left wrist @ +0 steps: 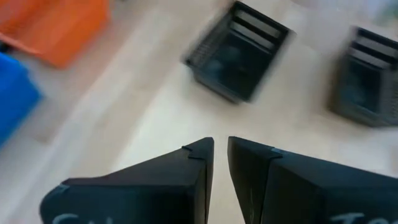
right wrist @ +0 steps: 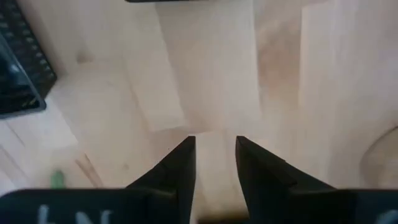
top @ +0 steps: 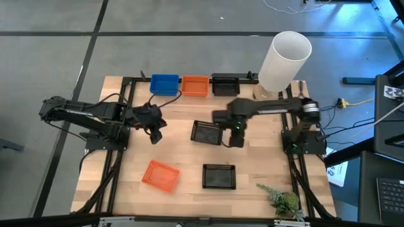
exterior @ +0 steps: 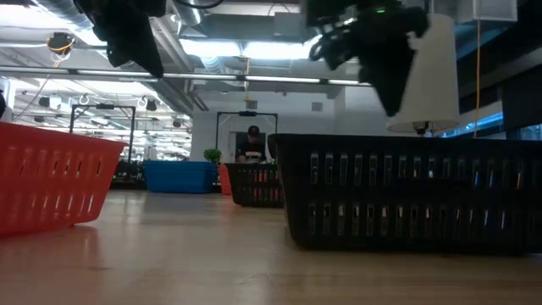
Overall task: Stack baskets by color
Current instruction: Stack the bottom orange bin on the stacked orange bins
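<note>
Blue, orange and black baskets stand side by side along the table's far edge. Another black basket sits mid-table. A third black one and a second orange one rest near the front edge. My left gripper hovers left of the middle black basket, its fingers a narrow slit apart with nothing between them. My right gripper hangs pointing down just right of that basket, open and empty above bare wood.
A tall white cylinder stands at the far right corner. A small green plant lies at the near right. Bare wood lies between the middle and front baskets. A person shows far behind the table.
</note>
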Tool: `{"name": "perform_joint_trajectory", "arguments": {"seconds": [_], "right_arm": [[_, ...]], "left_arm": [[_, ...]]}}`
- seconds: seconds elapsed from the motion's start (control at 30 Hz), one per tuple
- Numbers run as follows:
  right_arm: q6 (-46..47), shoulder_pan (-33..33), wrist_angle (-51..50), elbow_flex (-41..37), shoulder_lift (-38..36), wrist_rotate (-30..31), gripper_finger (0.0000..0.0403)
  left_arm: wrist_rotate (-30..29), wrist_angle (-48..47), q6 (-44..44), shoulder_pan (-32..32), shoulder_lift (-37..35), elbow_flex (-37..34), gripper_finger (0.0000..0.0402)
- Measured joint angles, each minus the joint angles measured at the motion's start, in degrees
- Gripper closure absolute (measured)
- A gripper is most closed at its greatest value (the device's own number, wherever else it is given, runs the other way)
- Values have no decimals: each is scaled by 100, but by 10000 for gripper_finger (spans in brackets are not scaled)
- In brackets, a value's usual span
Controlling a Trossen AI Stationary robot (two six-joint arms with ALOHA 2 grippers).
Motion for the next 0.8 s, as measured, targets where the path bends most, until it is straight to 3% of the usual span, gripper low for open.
{"name": "perform_joint_trajectory", "arguments": {"seconds": [0.13, 0.2, 0.37, 0.63, 0.8], "right_arm": [[780, 338, 813, -1084, -739, 1, 289], [1092, 499, 1148, -1476, -1021, -3, 289], [1517, 809, 1990, -2233, -1467, 7, 289], [1939, 1035, 2544, -2811, -1601, 3, 289], [1944, 1052, 2740, -2922, -1601, 7, 289]], "left_arm": [[1054, -7, 67, -32, 209, 7, 363], [1299, -24, 100, -176, 384, 7, 363], [1502, -195, -27, -657, 1068, 7, 359], [2298, -402, -843, -1326, 1933, 7, 314], [2006, -396, -643, -1687, 2091, 2, 287]]}}
